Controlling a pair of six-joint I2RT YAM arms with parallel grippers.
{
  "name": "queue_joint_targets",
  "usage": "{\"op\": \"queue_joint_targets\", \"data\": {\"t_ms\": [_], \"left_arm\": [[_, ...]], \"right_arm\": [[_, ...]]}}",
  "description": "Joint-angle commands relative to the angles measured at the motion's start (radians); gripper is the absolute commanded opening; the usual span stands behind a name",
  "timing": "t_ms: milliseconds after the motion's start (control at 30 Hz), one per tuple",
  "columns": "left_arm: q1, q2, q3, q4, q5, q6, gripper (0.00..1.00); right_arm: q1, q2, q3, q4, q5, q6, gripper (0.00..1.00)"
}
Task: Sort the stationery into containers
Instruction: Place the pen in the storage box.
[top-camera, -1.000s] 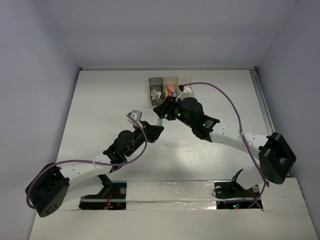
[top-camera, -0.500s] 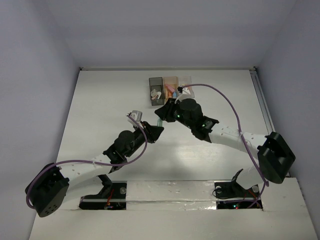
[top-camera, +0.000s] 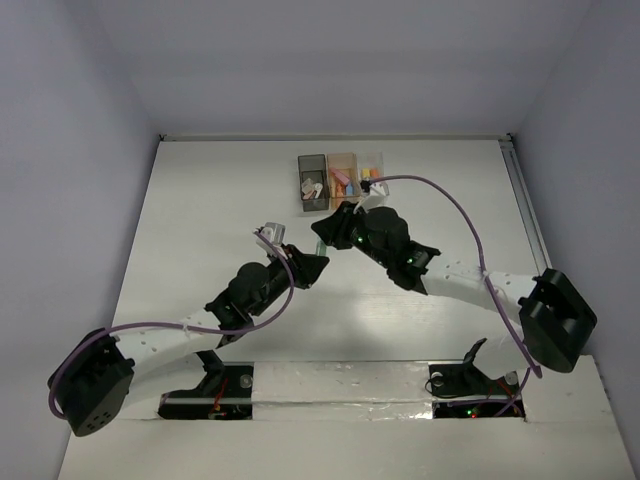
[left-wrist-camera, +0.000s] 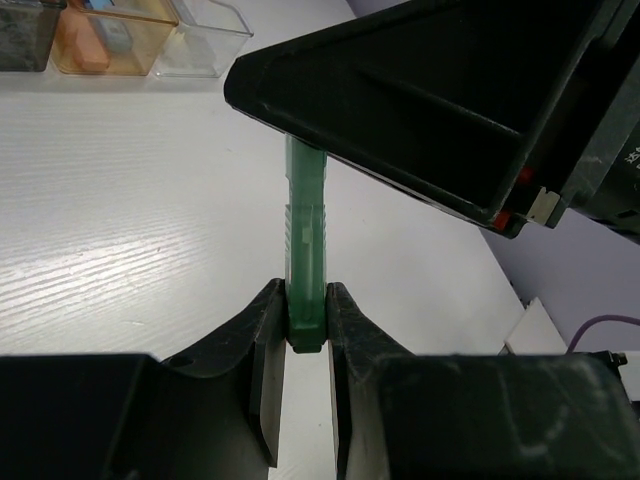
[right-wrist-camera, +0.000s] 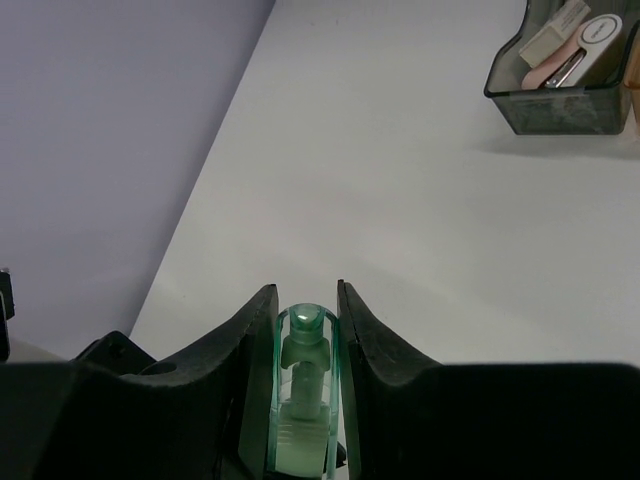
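Handoff moment, I reckon: from the top, the mint green marker (top-camera: 317, 244) is just on the near side of the containers (top-camera: 341, 181), left end effector (top-camera: 314, 258) clamped on its near end, right end effector (top-camera: 323, 230) closed on the end toward them. Left wrist view shows it pinched square at the butt; right wrist view has the cap end snug between the fingers, grey bin (right-wrist-camera: 560, 95) up ahead. I'd release the left fully before the right carries it across the bench (top-camera: 200, 200).

Place: robot lab test cell
Surface: white table (top-camera: 220, 190)
Enclosure: plain pale walls (top-camera: 80, 120) on three edges
Fixtures: left arm (top-camera: 180, 335), right arm (top-camera: 470, 280) bolted at near edge
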Motion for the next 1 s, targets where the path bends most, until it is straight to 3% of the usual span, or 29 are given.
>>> {"op": "queue_joint_targets", "data": {"t_ms": [0, 467, 967], "left_arm": [[0.006, -0.05, 0.045, 0.081, -0.065, -0.03, 0.0], [0.006, -0.108, 0.091, 0.078, -0.1, -0.019, 0.0], [0.006, -0.175, 0.172, 0.026, -0.164, 0.078, 0.0]], "right_arm": [[0.025, -0.033, -0.05, 0.087, 0.071, -0.044, 0.08], [0.094, -0.033, -0.133, 0.157, 0.099, -0.036, 0.0], [0.192, -0.023, -0.199, 0.12, 0.137, 0.017, 0.0]]}}
